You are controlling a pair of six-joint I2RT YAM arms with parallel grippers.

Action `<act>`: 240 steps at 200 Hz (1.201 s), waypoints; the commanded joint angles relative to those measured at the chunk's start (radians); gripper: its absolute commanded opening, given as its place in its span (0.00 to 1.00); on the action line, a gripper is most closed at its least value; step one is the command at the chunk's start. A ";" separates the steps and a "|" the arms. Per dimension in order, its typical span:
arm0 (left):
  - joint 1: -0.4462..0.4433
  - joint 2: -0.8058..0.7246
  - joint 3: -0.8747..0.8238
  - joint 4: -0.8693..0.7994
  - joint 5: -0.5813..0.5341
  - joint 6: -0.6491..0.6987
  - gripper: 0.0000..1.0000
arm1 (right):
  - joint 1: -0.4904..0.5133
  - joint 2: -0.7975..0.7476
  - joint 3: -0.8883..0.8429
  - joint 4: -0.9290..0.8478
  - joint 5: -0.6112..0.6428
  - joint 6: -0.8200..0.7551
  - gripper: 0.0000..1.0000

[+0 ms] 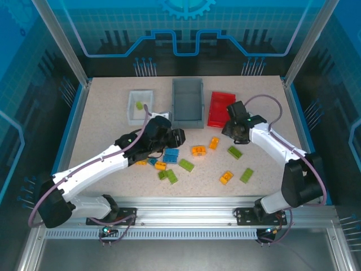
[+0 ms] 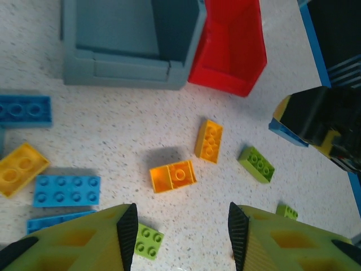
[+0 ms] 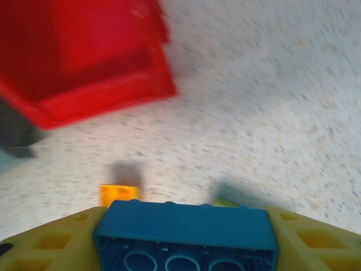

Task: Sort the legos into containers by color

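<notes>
— Near the bench's middle, how does the left pincer (image 2: 181, 228) stand?
— Half-parted and empty. An orange brick (image 2: 172, 176) lies just ahead of its gap.
— And the right pincer (image 1: 236, 129)?
— It's clamped on a blue brick (image 3: 186, 223) at the red bin's (image 1: 221, 108) near edge. The grey bin (image 1: 187, 101) lies to its left but the red one is probably the target.

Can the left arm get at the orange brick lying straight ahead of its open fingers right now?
Probably yes. Its fingers stand apart and empty, and the orange brick lies flat on bare table just ahead of the gap, nothing between them.
</notes>
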 commanded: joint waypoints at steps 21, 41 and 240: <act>0.045 0.004 0.068 0.003 0.041 0.039 0.51 | 0.014 0.228 0.253 -0.018 0.060 -0.138 0.54; 0.045 0.023 0.096 0.032 0.060 0.050 0.51 | 0.003 0.369 0.394 -0.052 0.052 -0.162 0.54; 0.429 -0.018 -0.097 -0.394 0.044 0.134 0.47 | 0.262 0.022 0.124 0.305 -0.208 -0.323 0.59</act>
